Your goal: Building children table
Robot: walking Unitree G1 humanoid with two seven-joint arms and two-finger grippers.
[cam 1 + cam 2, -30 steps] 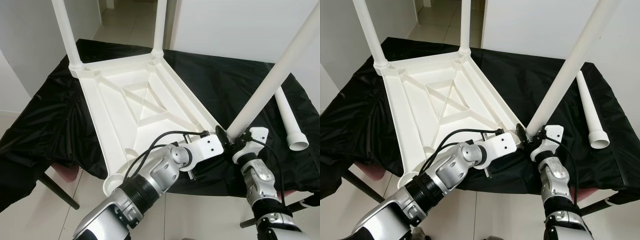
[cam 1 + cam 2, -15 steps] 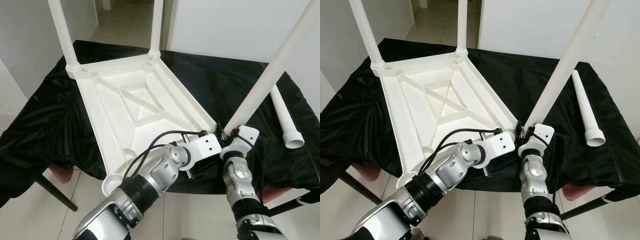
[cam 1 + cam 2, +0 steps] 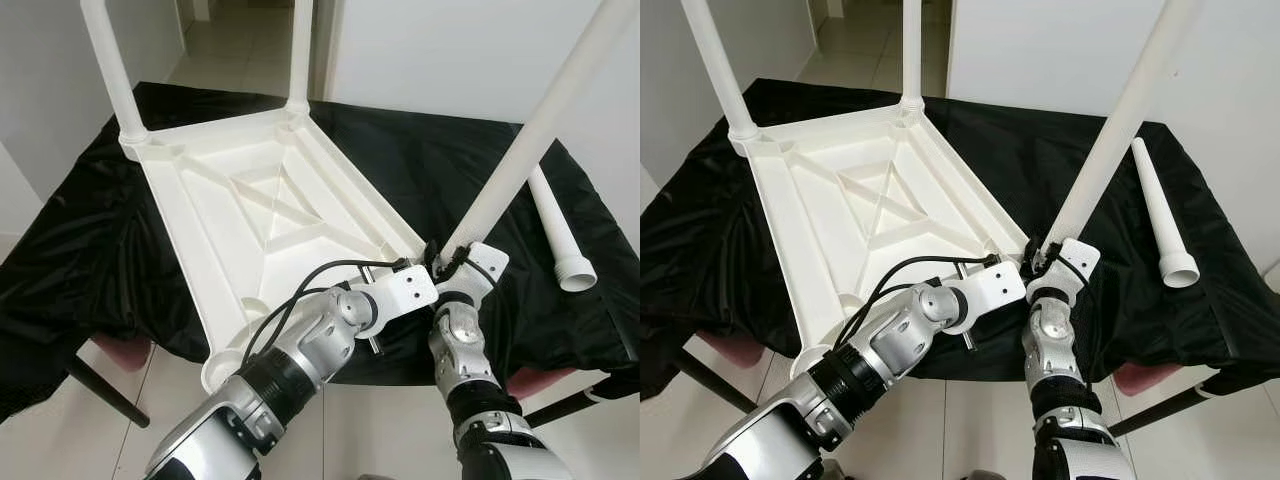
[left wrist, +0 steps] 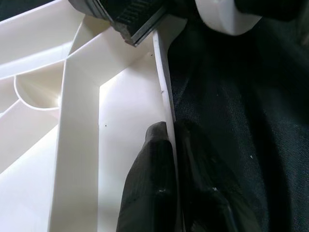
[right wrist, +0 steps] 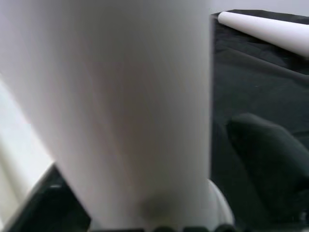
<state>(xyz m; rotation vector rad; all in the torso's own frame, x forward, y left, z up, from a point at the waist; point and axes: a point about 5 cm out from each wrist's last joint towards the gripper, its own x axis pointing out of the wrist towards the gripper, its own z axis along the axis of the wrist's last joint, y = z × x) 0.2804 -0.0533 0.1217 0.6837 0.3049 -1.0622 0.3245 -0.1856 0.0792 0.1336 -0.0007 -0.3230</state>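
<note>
The white children's table top (image 3: pixel 260 200) lies upside down on a black cloth (image 3: pixel 80 250). Two white legs (image 3: pixel 108 70) (image 3: pixel 300 50) stand upright in its far corners. My left gripper (image 4: pixel 169 133) is shut on the thin rim of the table top near its near right corner. My right gripper (image 3: pixel 452 262) is open around the base of a third white leg (image 3: pixel 520 150). This leg leans up and to the right, with its foot end just beside that corner. In the right wrist view a black finger (image 5: pixel 270 159) shows on each side of the leg. A fourth leg (image 3: pixel 558 235) lies loose on the cloth at the right.
The cloth-covered work table ends just before my arms, with tiled floor (image 3: pixel 180 380) below. Dark stand legs (image 3: pixel 105 385) and something pink (image 3: pixel 120 350) show under the near edge. White walls and a doorway (image 3: pixel 240 40) lie beyond the far edge.
The view has shifted a little. My right forearm has swung in toward the left arm, and the third leg's base sits about as close to the table top's near right corner as before.
</note>
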